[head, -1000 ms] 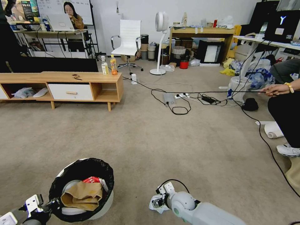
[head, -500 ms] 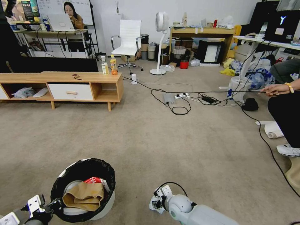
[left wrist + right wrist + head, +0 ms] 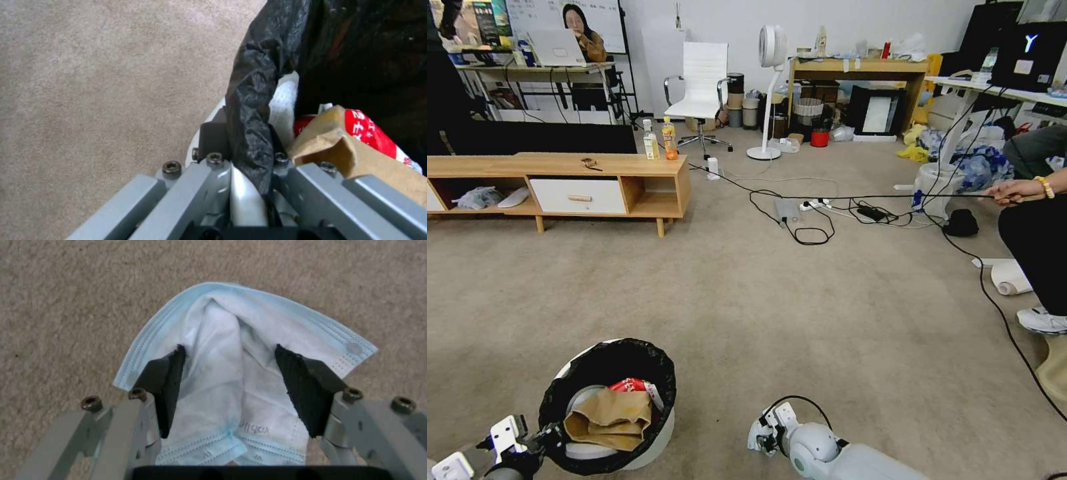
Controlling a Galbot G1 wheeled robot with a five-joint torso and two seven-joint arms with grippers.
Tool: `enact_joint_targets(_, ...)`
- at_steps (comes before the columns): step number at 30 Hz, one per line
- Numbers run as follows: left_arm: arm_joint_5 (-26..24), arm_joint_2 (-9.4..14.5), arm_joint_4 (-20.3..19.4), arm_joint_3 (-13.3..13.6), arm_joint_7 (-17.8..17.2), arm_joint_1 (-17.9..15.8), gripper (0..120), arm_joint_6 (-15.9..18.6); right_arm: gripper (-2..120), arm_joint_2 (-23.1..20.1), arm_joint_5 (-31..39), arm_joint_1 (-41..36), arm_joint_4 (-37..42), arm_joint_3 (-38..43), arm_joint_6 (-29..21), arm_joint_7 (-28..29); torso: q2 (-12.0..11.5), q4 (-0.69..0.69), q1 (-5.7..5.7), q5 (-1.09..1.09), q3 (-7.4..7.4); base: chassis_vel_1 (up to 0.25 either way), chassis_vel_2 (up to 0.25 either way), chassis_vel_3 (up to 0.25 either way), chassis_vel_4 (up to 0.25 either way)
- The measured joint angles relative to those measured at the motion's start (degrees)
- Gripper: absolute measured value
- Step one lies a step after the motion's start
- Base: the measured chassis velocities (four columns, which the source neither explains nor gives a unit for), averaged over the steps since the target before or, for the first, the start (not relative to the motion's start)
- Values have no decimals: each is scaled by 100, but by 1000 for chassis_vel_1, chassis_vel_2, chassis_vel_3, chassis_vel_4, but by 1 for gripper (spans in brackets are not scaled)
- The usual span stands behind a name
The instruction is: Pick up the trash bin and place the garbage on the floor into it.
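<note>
Nearest, the left end effector is clamped on the rim of the small round white plastic trash bin, its fingers pinching the crinkly black bag lining folded over that rim. Inside the bin lie a crumpled brown paper bag and a flattened red-white carton. Beside it, the right end effector is low over the beige-grey short-pile carpet floor, its two dark fingers spread apart on either side of a crumpled pale-blue and white face mask lying on the carpet, not yet closed on it. Farther off stands a low wooden cabinet carrying two upright drink bottles.
</note>
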Motion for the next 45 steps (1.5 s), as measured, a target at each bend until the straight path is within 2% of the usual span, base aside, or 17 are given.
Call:
enact_joint_targets(8,6,-6,27,1,0,-6,3,-7,49,47,-57,-32,-56,5,69,-14,2,1,0,0,-1,0,0,0,0)
enact_joint_targets(11,24,-22,37,29,1,-21,3,-13,37,24,-73,-48,-30,-8,121,-29,1,4,0,4,0,0,0,0,0)
enact_joint_targets(15,28,-24,38,40,1,-32,3,-14,30,13,-77,-50,-21,-9,140,-34,0,5,0,5,1,0,0,0,0)
enact_joint_targets(16,29,-24,38,41,1,-40,3,-14,24,-6,-82,-50,-12,-8,151,-36,0,4,0,6,1,0,0,0,0)
enact_joint_targets(18,30,-23,37,44,-1,-43,3,-14,22,-33,-84,-49,-7,-3,157,-35,0,3,0,3,1,0,0,0,0)
enact_joint_targets(20,32,-23,38,60,-3,-54,3,-14,10,-76,-86,-51,33,1,157,-28,-1,-1,1,2,1,0,0,0,0)
enact_joint_targets(24,41,-29,46,78,-6,-69,3,-14,3,-108,-85,-58,72,2,156,-25,-1,-1,0,1,1,0,0,0,0)
enact_joint_targets(34,31,-24,28,79,-24,-76,3,1,0,-338,17,-59,381,10,347,-40,-1,1,0,2,1,0,0,0,0)
enact_joint_targets(38,-2,-2,1,70,-40,-81,3,17,0,-582,124,-58,827,128,462,3,-1,0,1,2,1,0,0,0,0)
enact_joint_targets(41,-28,20,-18,64,-48,-90,3,23,0,-846,232,-26,1488,385,506,119,-1,1,1,2,1,0,0,0,0)
enact_joint_targets(45,-39,26,-44,65,-58,-97,3,27,0,-982,272,20,1865,509,507,185,-1,1,0,1,1,0,0,0,0)
